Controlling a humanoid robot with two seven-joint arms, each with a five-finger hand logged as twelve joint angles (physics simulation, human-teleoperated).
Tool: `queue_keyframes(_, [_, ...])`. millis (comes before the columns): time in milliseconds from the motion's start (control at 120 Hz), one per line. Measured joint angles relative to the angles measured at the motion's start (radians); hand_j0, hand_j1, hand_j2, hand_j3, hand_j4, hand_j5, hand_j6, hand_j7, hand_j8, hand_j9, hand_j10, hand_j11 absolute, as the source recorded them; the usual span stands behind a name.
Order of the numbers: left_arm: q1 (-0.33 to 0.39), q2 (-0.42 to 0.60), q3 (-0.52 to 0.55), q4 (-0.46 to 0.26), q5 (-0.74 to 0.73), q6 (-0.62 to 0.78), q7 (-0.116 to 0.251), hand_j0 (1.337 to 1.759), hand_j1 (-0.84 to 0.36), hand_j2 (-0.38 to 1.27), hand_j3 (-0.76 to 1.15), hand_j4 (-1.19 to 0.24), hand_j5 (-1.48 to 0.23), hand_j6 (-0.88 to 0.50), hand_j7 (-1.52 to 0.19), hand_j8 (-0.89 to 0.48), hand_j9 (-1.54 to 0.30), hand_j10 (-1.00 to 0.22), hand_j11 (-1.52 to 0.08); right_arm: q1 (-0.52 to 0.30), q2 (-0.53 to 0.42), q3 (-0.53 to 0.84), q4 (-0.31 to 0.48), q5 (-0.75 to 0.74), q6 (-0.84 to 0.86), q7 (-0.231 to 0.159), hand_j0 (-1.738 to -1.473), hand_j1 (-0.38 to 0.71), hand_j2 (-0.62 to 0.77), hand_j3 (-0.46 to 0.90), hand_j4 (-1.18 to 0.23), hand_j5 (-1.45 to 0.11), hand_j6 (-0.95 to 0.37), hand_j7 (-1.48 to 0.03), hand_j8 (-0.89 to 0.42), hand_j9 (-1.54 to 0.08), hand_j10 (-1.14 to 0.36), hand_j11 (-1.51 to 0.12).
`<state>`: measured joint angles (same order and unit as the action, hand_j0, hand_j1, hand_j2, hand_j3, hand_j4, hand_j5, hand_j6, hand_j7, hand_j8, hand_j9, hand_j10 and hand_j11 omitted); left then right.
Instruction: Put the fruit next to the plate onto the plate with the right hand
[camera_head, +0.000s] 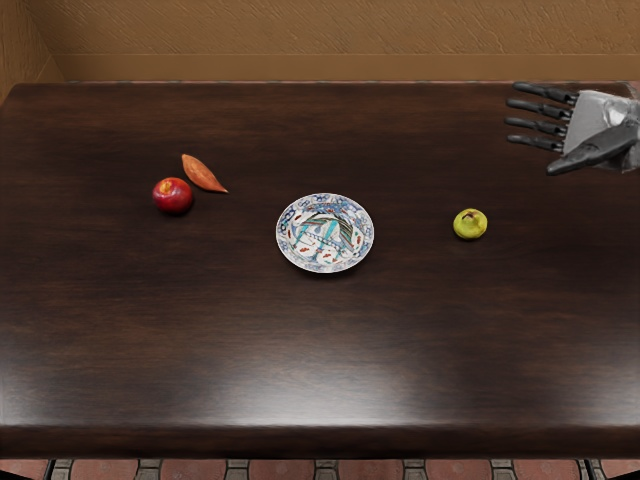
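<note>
A small yellow-green fruit (470, 224) lies on the dark table to the right of a patterned plate (325, 232) at the table's middle. My right hand (545, 125) hovers at the far right edge, above and behind the fruit, well apart from it. Its fingers are stretched out straight toward the left and hold nothing. The plate carries nothing.
A red apple (173, 194) and an orange sweet potato (203, 173) lie to the far left of the plate. The dark wooden table (320, 370) ends at a front edge low in the picture; a tan wall stands behind it.
</note>
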<state>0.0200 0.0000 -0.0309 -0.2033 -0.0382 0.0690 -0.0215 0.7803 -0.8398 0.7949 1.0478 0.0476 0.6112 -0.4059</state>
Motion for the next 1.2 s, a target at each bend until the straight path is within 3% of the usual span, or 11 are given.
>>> queue_keyframes(125, [0.0,0.0,0.0,0.0,0.0,0.0,0.0,1.658,0.35,0.0,0.0,0.0,0.0,0.0,0.0,0.0,0.0,0.0,0.0,0.066,0.056,0.002,0.002,-0.078,0.0,-0.072,-1.658,-0.32,0.0,0.0,-0.02,-0.03,-0.02,-0.03,-0.02,-0.03,-0.02,-0.03])
queue_keyframes(250, [0.0,0.0,0.0,0.0,0.0,0.0,0.0,1.658,0.35,0.0,0.0,0.0,0.0,0.0,0.0,0.0,0.0,0.0,0.0,0.146,0.091,0.015,0.009,-0.36,0.0,-0.092,-1.658,-0.32,0.0,0.0,-0.02,-0.03,-0.02,-0.03,-0.02,-0.03,-0.02,-0.03])
queue_keyframes(392, [0.001,0.0,0.0,0.0,0.0,0.0,0.0,1.658,0.35,0.0,0.0,0.0,0.0,0.0,0.0,0.0,0.0,0.0,0.0,0.171,0.112,0.021,0.174,-0.804,-0.006,-0.095,-1.658,-0.32,0.0,0.0,-0.02,-0.03,-0.02,-0.03,-0.02,-0.03,-0.02,-0.03])
queue_keyframes(467, [0.0,0.0,0.0,0.0,0.0,0.0,0.0,1.658,0.35,0.0,0.0,0.0,0.0,0.0,0.0,0.0,0.0,0.0,0.0,0.152,0.116,-0.02,0.224,-0.953,-0.069,-0.094,-1.658,-0.32,0.0,0.0,-0.02,-0.03,-0.02,-0.03,-0.02,-0.03,-0.02,-0.03])
queue_keyframes(500, [0.0,0.0,0.0,0.0,0.0,0.0,0.0,1.658,0.35,0.0,0.0,0.0,0.0,0.0,0.0,0.0,0.0,0.0,0.0,0.138,0.117,-0.03,0.236,-0.991,-0.098,-0.083,-1.658,-0.32,0.0,0.0,-0.02,-0.03,-0.02,-0.03,-0.02,-0.03,-0.02,-0.03])
queue_keyframes(592, [0.0,0.0,0.0,0.0,0.0,0.0,0.0,1.658,0.35,0.0,0.0,0.0,0.0,0.0,0.0,0.0,0.0,0.0,0.0,0.095,0.117,-0.071,0.247,-1.079,-0.199,0.021,-1.658,-0.32,0.0,0.0,-0.03,-0.03,-0.03,-0.03,-0.03,-0.03,-0.03,-0.03])
queue_keyframes(708, [0.0,0.0,0.0,0.0,0.0,0.0,0.0,1.658,0.35,0.0,0.0,0.0,0.0,0.0,0.0,0.0,0.0,0.0,0.0,0.061,0.129,-0.129,0.243,-1.138,-0.294,0.104,-1.658,-0.32,0.0,0.0,-0.03,-0.03,-0.03,-0.03,-0.03,-0.03,-0.02,-0.03])
queue_keyframes(808, [0.001,0.0,0.0,0.0,0.0,0.0,0.0,1.658,0.35,0.0,0.0,0.0,0.0,0.0,0.0,0.0,0.0,0.0,0.0,0.038,0.152,-0.177,0.22,-1.16,-0.408,0.133,-1.658,-0.31,0.0,0.0,-0.03,-0.04,-0.04,-0.04,-0.03,-0.04,-0.03,-0.04])
queue_keyframes(942, [0.0,0.0,0.0,0.0,0.0,0.0,0.0,1.658,0.35,0.0,0.0,0.0,0.0,0.0,0.0,0.0,0.0,0.0,0.0,0.023,0.167,-0.281,0.206,-1.173,-0.581,0.162,-1.658,-0.2,-0.02,0.0,-0.13,-0.16,-0.13,-0.16,-0.13,-0.16,-0.13,-0.16])
queue_keyframes(1200, [0.0,0.0,0.0,0.0,0.0,0.0,0.0,1.658,0.35,0.0,0.0,0.0,0.0,0.0,0.0,0.0,0.0,0.0,0.0,0.006,0.196,-0.361,0.198,-1.177,-0.679,0.229,-1.658,0.0,-0.05,0.0,-0.29,-0.38,-0.29,-0.38,-0.29,-0.38,-0.29,-0.38])
